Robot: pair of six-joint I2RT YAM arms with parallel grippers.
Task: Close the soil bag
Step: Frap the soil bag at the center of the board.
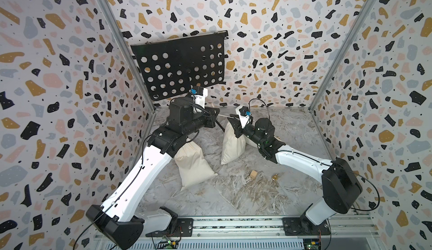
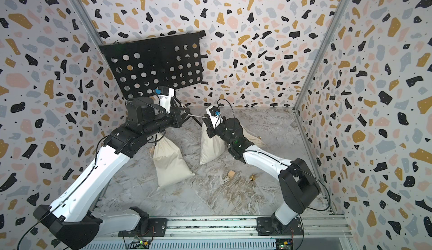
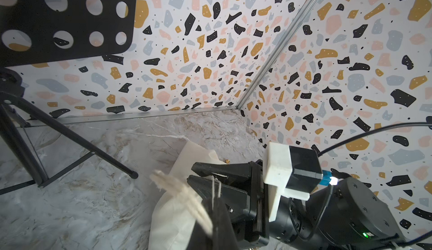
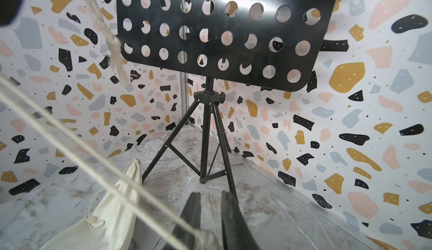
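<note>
Soil bag (image 1: 232,143) upright mid-table, its drawstring (image 1: 224,114) stretched taut to the left.
The left gripper (image 1: 217,113) is clenched on the cord, likely to cinch the neck. The right gripper (image 3: 190,172) sits at that neck, probably bracing it, jaws slightly parted with the cord visible between them. A second bag (image 1: 194,164) lies left.

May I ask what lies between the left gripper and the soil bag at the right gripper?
A pale drawstring, stretched taut from the left gripper to that soil bag; both top views show it.
</note>
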